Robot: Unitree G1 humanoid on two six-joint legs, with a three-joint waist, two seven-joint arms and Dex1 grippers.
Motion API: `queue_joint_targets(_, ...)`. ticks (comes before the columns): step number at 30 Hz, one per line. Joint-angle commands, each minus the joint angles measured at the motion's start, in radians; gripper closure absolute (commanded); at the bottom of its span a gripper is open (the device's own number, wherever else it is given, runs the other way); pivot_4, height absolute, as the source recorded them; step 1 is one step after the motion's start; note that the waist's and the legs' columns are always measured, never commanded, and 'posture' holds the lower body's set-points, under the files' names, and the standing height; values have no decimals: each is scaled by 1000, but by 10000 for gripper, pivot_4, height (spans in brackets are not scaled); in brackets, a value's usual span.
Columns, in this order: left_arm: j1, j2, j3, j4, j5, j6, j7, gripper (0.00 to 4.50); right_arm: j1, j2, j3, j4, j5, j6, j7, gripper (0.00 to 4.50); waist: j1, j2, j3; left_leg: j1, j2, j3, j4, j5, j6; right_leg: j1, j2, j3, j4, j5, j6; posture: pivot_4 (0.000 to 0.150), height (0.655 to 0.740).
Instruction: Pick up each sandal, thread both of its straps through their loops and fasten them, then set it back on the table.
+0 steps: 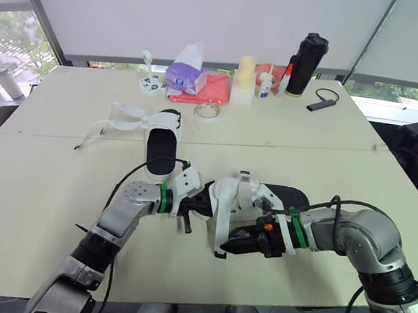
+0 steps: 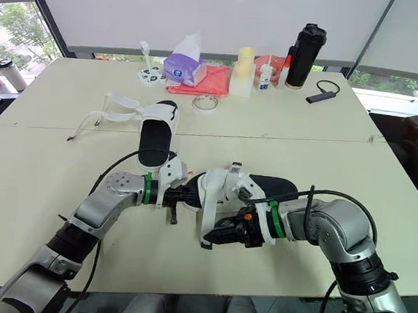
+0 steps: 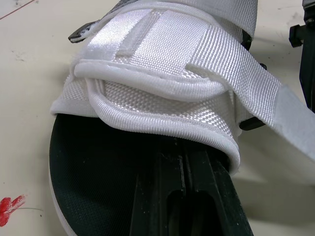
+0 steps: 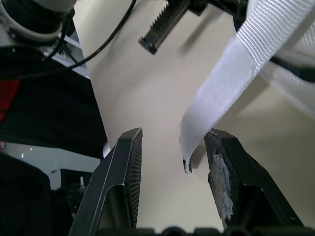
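Left pincer (image 3: pixel 183 164), fingers pressed together, is tucked under the white front strap (image 3: pixel 162 64) of the sandal (image 1: pixel 284 198) at the near middle of the table (image 1: pixel 327 148). Right pincer (image 4: pixel 172 147) stands apart, the loose strap end (image 4: pixel 194 132) hanging between its fingers, unclamped. Second sandal (image 1: pixel 161 151) lies farther back, straps undone.

The two head cameras are looking forward and down over the desk (image 1: pixel 36 207) from above the arms, sharing nearly the whole scene. The left wrist camera is looking along the left end effector (image 3: pixel 184 160), very close to the sandal (image 3: pixel 162 98). The right wrist camera is looking past the right end effector (image 4: pixel 174 135) at the same sandal's loose strap (image 4: pixel 231 88), close to the desk.
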Motion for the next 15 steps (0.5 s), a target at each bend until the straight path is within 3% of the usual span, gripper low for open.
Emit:
queue_joint_targets(1,5,-3,6,-17,6,0,14,45000,-24,40,-36,13,24,18,-32,24332,1,0,0,0,0,0,0,0,0,0,0,0,0,0,0,1500,7400)
queue_joint_targets(15,19,-1,0,-32,8,3,22,45000,-36,141,-103,74,17,66,-162,24332,-1,0,0,0,0,0,0,0,0,0,0,0,0,0,0,1500,7400)
